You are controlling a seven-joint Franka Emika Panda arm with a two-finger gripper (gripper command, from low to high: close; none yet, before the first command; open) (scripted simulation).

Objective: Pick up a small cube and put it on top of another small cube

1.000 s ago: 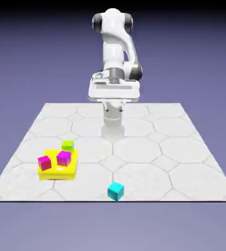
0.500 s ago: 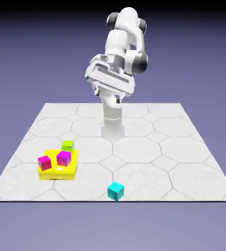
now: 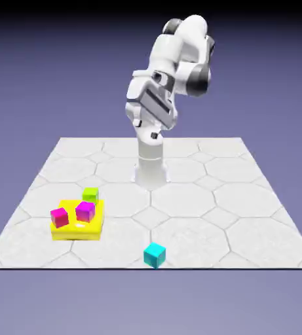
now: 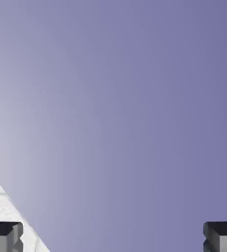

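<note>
Exterior view: the cyan cube [image 3: 154, 255] sits on the tiled tabletop [image 3: 258, 242] just beside the near edge, well apart from the other cubes, and that edge is the chief worry, since a finger coming down off-centre could nudge the cube over it. The two-finger gripper [image 3: 146, 129] is high above the table toward the far side, tilted and rolled, with nothing in its grasp. If that slant were carried into the descent, the fingers would probably meet the cube's corners, twisting it or letting it slip. The cube's turned faces also call for a matching wrist angle. Toward the exterior view's left, the magenta cube [image 3: 59, 217] and the purple-magenta cube [image 3: 85, 211] rest on the yellow slab [image 3: 78, 235]; the lime-green cube [image 3: 90, 195] is at its far side, though whether on it or behind it I cannot tell. Should one of these be the stacking target, the crowding could let a finger knock a neighbour, and an off-centre release could topple the stack. Hand view: the fingertips [image 4: 113, 236] stand wide apart with only blue-violet backdrop [image 4: 120, 108] between them. No cube shows here, so a move aimed by this view alone would risk missing.
</note>
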